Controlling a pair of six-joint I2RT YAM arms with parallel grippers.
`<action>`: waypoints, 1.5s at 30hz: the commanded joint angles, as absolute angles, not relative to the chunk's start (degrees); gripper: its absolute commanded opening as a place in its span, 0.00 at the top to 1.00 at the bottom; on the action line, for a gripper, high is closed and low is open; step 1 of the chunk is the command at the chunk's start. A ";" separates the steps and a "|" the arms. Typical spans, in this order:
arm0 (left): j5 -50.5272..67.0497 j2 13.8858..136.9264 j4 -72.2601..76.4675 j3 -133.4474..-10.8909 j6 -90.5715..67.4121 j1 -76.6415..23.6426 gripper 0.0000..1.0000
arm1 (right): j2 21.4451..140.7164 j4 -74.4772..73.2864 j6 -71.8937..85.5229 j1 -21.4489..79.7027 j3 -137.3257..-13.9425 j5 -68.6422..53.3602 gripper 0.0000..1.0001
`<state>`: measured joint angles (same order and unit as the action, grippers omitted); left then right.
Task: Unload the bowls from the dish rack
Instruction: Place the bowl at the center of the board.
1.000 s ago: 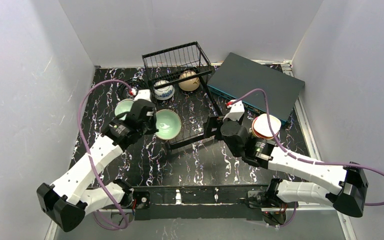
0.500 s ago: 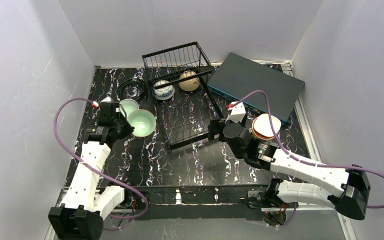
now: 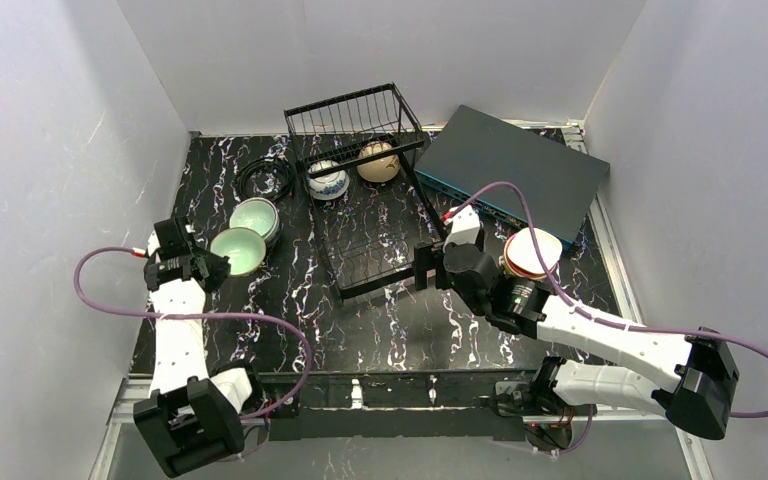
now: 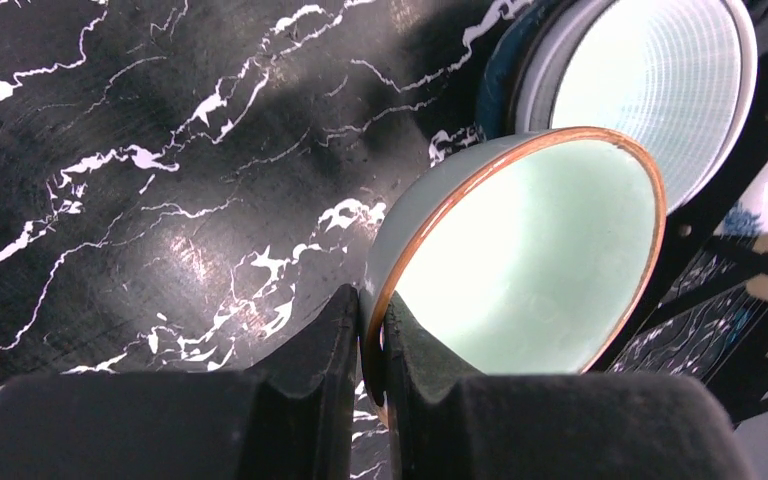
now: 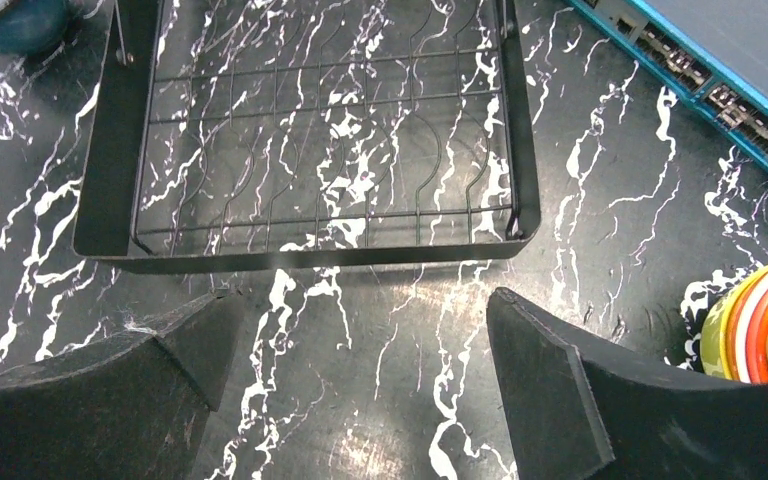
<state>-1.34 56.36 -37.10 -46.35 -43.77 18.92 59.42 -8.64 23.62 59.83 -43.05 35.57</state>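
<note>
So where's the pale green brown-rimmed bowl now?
Top view: that bowl is left of the black wire dish rack, rim pinched by the left gripper, beside another pale bowl.

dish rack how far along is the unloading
Partly done: a stack of bowls sits right of the dish rack, a ribbed bowl left of it. In hand: the left gripper pinches a pale green bowl; the right gripper is open. Left: a blue-and-white bowl and a beige bowl in the rack.

Plenty of open table across the lower middle of the top view, and the near tray of the dish rack is wide open too. Upper centre's tight: the raised basket tier crowds two bowls, and the grey-teal box sits just beside the rack's right rail.
</note>
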 commanded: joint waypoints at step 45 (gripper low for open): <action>-4.40 82.23 -10.73 -44.02 -55.10 28.21 0.94 | 58.28 -11.88 20.12 58.39 -42.14 34.25 0.01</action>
<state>-6.46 82.06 -11.92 -44.38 -55.55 28.40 58.54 -12.38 20.69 58.70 -42.15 33.89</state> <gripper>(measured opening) 0.107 0.985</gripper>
